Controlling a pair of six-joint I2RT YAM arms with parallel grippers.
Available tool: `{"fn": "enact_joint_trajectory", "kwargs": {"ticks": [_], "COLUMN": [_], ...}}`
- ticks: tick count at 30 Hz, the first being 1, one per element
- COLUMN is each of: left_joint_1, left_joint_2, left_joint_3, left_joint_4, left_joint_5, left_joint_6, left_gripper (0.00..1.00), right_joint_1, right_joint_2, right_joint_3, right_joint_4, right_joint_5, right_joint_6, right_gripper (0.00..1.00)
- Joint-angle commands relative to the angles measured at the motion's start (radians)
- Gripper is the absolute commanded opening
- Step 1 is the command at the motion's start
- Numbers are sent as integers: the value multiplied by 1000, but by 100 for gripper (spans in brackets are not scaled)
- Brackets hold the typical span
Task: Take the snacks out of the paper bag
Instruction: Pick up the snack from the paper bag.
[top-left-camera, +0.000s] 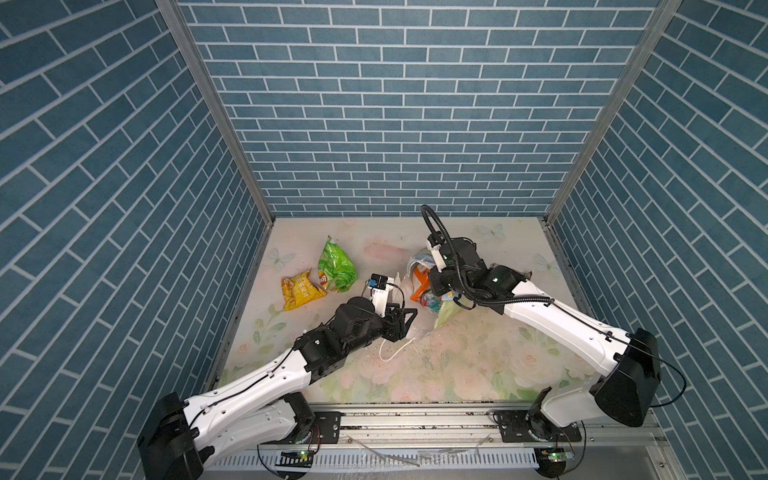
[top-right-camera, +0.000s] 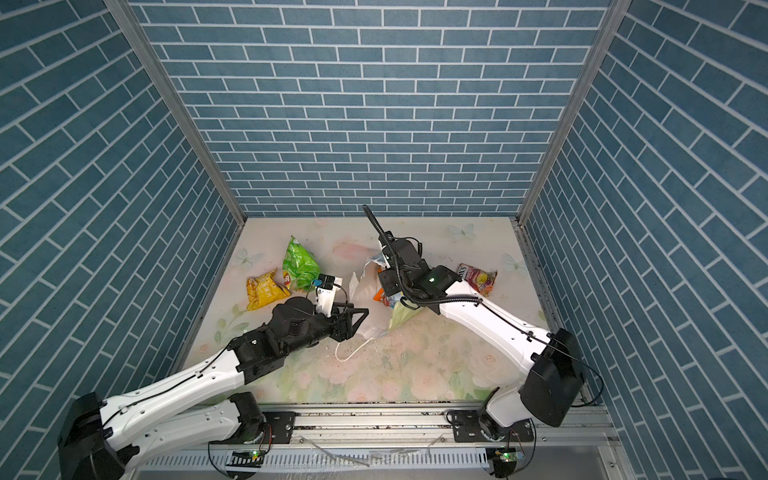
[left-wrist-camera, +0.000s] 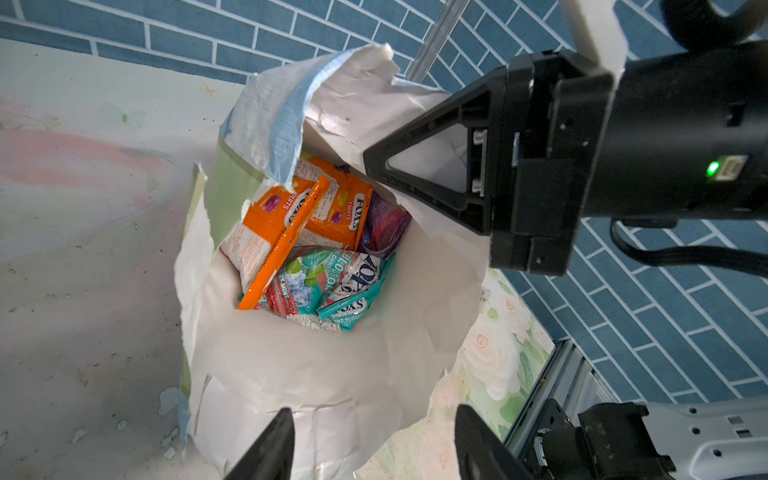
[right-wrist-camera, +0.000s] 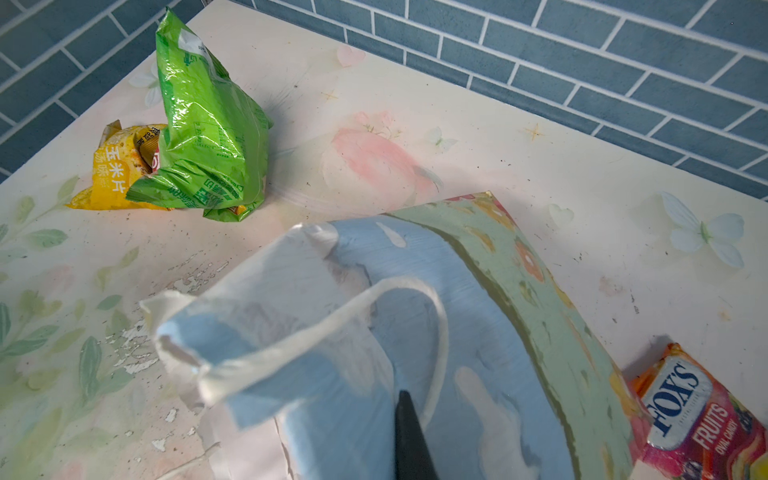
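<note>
One big paper bag (left-wrist-camera: 316, 374) sits in the middle of the table (top-left-camera: 457, 374) with its torn mouth open upward. The right gripper (left-wrist-camera: 386, 166) is clenched on the far wall, one finger inside and one outside, so it props the thing open. The left gripper (left-wrist-camera: 372, 415) hangs over the near rim, jaws apart and holding nothing. A green chip bag (top-left-camera: 337, 266), a yellow packet (top-left-camera: 299, 291) and one FOX'S pack (top-right-camera: 478, 278) already lie out on the table.

What matters imo: everything else sits deep at the bottom, pretty much straight down from the left gripper, which is the nearer one and the only free one. The orange packs (left-wrist-camera: 274, 232) stand on edge, long axis running up toward the rim, so I'd guess that top edge is the easy pinch. The teal packs (left-wrist-camera: 345, 286) lie flat beneath them, and the purple one (left-wrist-camera: 382, 224) is tucked against the far wall
</note>
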Motion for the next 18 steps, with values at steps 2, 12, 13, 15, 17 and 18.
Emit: {"fn": "enact_joint_trajectory", "kwargs": {"ticks": [2,12,13,15,17,18], "left_joint_1": [-12,-14,-15,-14,-15,-15], "left_joint_2": [45,185,201,234,270,285], "left_joint_3": [6,26,30,45,51,77], "left_joint_4": [65,181,197,207,212,222], "left_joint_5": [-58,-106,-108,-111,-115,-112], "left_joint_6": [31,69,77,98,119,132], "left_gripper": [62,72,74,75,75,75], "right_joint_1": [4,4,4,4,4,4], "right_joint_2": [-47,-47,-46,-45,-45,-44], "right_joint_3": [20,35,39,47,53,57], "right_joint_4": [5,-35,-42,-48,-52,-56], "right_joint_5": [-32,-39,-39,-42,-48,-52], "right_joint_6": [64,57,57,61,67,70], "right_gripper": [0,0,0,0,0,0]}}
